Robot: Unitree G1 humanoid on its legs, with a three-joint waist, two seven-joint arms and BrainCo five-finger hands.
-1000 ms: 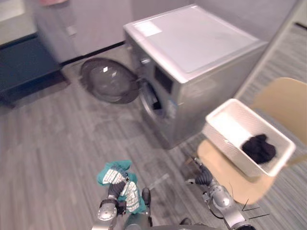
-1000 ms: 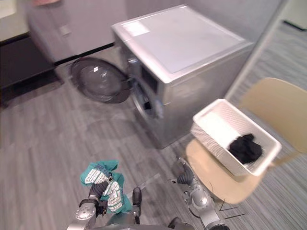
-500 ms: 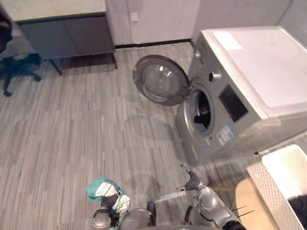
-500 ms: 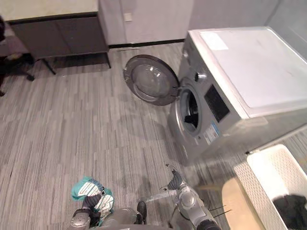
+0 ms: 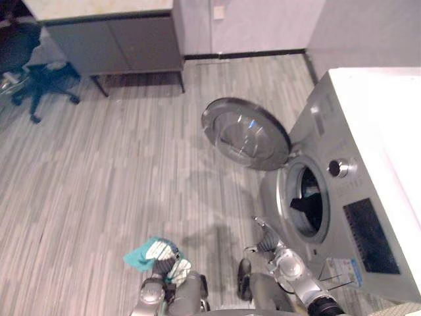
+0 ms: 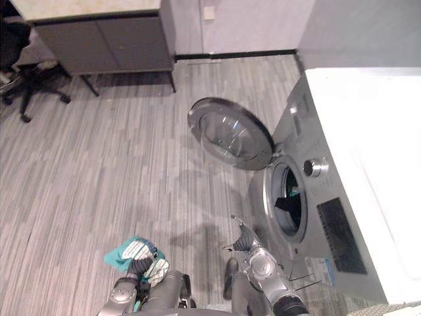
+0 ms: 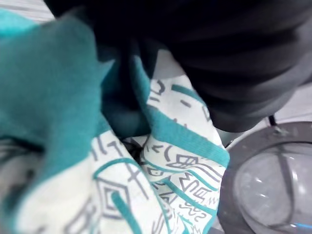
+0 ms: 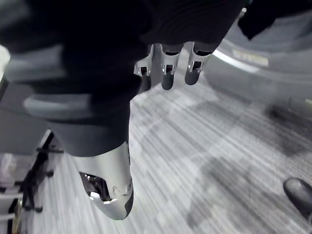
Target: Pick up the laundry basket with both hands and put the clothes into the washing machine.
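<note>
My left hand point(image 5: 156, 284) is low in front of me, shut on a teal and white patterned cloth point(image 5: 156, 252) that bunches over its fingers. Up close in the left wrist view the cloth point(image 7: 161, 161) covers the fingers. My right hand point(image 5: 268, 242) hangs open, its fingers point(image 8: 166, 69) straight and its thumb point(image 8: 109, 192) apart, holding nothing. It is a little in front of the silver washing machine point(image 5: 368, 197) at the right. The round door point(image 5: 246, 133) stands open to the left. A dark garment point(image 5: 304, 205) lies inside the drum.
A grey cabinet point(image 5: 118, 39) on thin legs stands against the far wall at the upper left, with a dark office chair point(image 5: 36, 72) beside it. Striped grey floor point(image 5: 118, 164) stretches between me and the cabinet.
The camera has swung, so the washing machine now sits at the right edge and the basket on its chair has left the picture. My left hand still holds the cloth; my right hand stays open.
</note>
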